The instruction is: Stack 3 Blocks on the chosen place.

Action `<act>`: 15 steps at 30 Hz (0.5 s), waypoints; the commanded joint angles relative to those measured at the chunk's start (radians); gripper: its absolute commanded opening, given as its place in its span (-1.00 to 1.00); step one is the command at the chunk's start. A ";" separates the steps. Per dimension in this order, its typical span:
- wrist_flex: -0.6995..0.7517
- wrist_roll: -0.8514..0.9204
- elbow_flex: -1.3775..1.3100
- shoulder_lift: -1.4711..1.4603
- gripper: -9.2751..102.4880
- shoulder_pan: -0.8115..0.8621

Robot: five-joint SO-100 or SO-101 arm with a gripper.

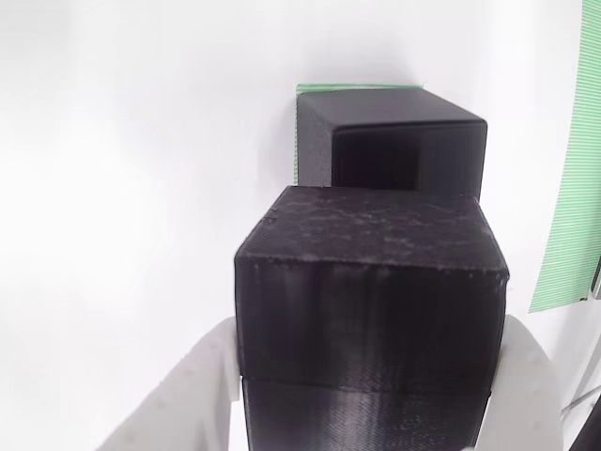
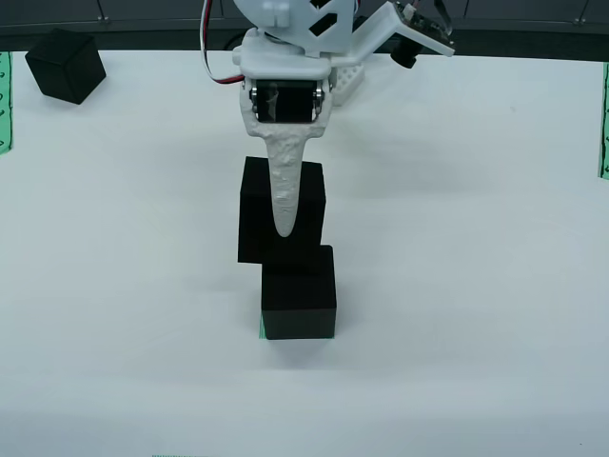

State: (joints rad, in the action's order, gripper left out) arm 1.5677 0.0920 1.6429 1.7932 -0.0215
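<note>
In the view that rides on the gripper, my gripper (image 1: 371, 376) is shut on a black block (image 1: 371, 282), one white finger (image 1: 183, 395) on each side of it. Just beyond it a second black block (image 1: 406, 141) sits on the chosen place (image 1: 315, 90), whose green striped edge shows behind it. From the front view, the held block (image 2: 257, 224) hangs in my gripper (image 2: 285, 227), raised and slightly left of the block (image 2: 298, 295) on the green patch (image 2: 262, 333), overlapping its top corner. A third black block (image 2: 65, 65) rests at the far left back.
A green striped strip (image 1: 571, 188) runs down the right of the gripper view. In the front view, similar green strips mark the left edge (image 2: 5, 105) and right edge (image 2: 603, 124) of the white table (image 2: 476, 286). A dark band (image 2: 143, 38) borders the back.
</note>
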 commanded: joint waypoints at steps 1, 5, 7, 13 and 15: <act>0.006 -0.038 -0.083 -0.015 -0.40 -0.034; 0.006 -0.055 -0.129 -0.071 -0.40 -0.046; 0.006 -0.060 -0.156 -0.098 -0.40 -0.046; 0.006 -0.066 -0.216 -0.163 -0.40 -0.054; 0.006 -0.066 -0.216 -0.173 -0.40 -0.063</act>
State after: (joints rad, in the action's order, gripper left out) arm 1.5708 0.0353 1.4772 1.6199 -0.0675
